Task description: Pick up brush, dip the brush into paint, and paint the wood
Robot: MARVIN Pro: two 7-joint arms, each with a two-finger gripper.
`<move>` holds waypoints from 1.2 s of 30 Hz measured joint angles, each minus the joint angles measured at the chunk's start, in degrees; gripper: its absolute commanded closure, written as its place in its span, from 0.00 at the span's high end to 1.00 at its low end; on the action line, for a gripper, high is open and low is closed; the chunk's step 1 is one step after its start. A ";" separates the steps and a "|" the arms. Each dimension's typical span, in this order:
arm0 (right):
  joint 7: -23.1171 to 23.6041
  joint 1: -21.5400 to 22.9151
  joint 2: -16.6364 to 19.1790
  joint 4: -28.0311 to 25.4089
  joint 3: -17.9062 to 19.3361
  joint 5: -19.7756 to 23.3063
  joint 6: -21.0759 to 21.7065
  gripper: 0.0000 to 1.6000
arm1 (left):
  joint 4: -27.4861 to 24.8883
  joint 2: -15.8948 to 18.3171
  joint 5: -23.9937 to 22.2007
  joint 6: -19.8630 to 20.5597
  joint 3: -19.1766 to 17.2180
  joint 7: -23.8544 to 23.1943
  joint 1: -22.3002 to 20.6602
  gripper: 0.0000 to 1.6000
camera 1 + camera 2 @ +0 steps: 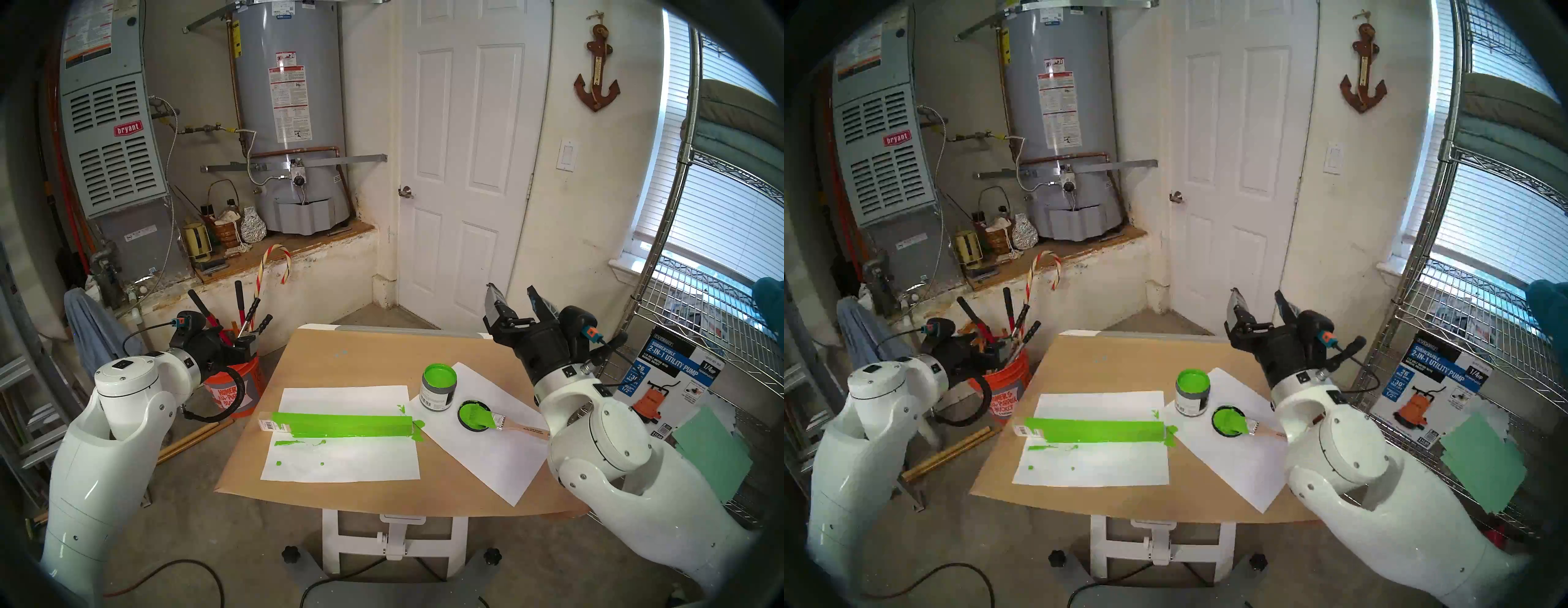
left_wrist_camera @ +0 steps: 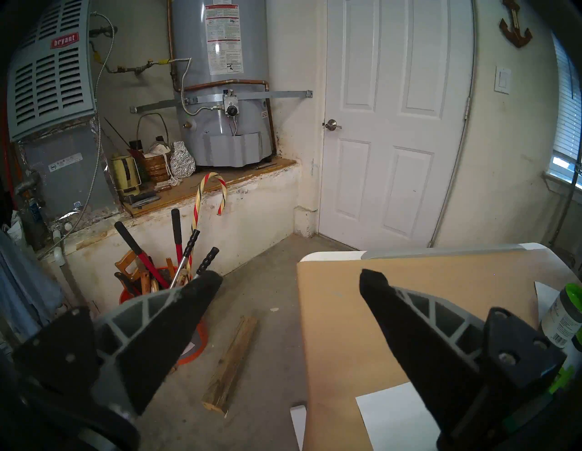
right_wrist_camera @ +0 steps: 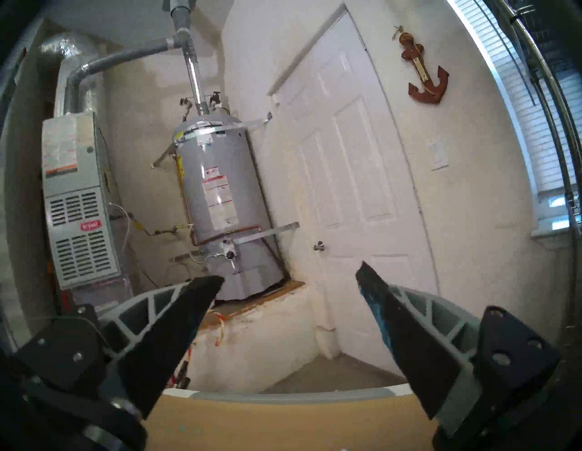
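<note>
wood (image 1: 339, 424) mid-table, brush (image 1: 505, 426) seemingly on lid, both grippers wide, empty

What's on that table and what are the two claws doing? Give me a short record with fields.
wood: strip lying on white paper, mostly green, barcode end bare
paint: open jar, green inside
lid: beside jar, green inside
brush: lying down, bristles on lid
left claw: open, empty, off table's left edge
right claw: open, empty, raised above table

Your wood (image 1: 339, 425) lies flat, mostly green, sticker end left. The open paint jar (image 1: 438, 388) stands upright beyond its right end. The brush (image 1: 507, 426) rests with green bristles on the lid (image 1: 469, 411).
</note>
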 measured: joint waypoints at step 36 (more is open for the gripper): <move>-7.40 1.14 -3.78 2.37 3.43 -1.56 2.67 1.00 | -0.13 -0.01 0.03 -0.02 -0.08 0.06 0.03 1.00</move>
